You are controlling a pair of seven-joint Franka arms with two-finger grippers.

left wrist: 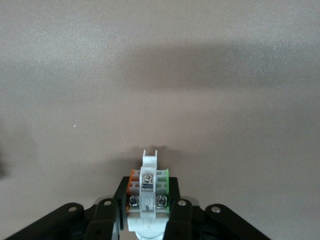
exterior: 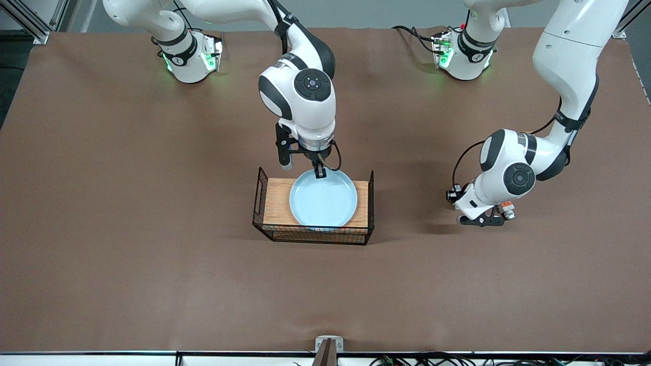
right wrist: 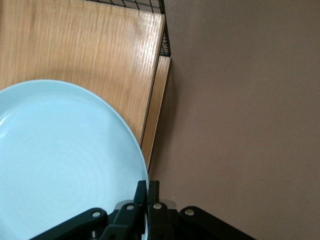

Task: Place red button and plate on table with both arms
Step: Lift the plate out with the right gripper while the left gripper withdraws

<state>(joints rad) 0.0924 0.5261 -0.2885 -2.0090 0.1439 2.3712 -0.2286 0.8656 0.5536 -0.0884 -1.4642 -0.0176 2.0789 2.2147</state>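
The pale-blue plate [exterior: 323, 199] lies on the wooden top of the black wire rack [exterior: 274, 203] in the middle of the table [exterior: 127, 203]. Its rim juts past the top's edge on the robots' side. My right gripper [exterior: 319, 173] is shut on that rim; the right wrist view shows the gripper [right wrist: 147, 187] pinching the plate [right wrist: 60, 160]. My left gripper [exterior: 489, 219] is low over the brown mat toward the left arm's end, shut on the red button [exterior: 506, 208]. In the left wrist view the gripper [left wrist: 148, 212] holds the white button part [left wrist: 148, 192], which has green and orange sides.
The rack's wooden top [right wrist: 90, 50] and its wire end wall [right wrist: 165, 45] show beside the plate. Bare brown mat [left wrist: 160, 75] lies under the left gripper. The arms' green-lit bases [exterior: 193, 58] stand along the edge farthest from the front camera.
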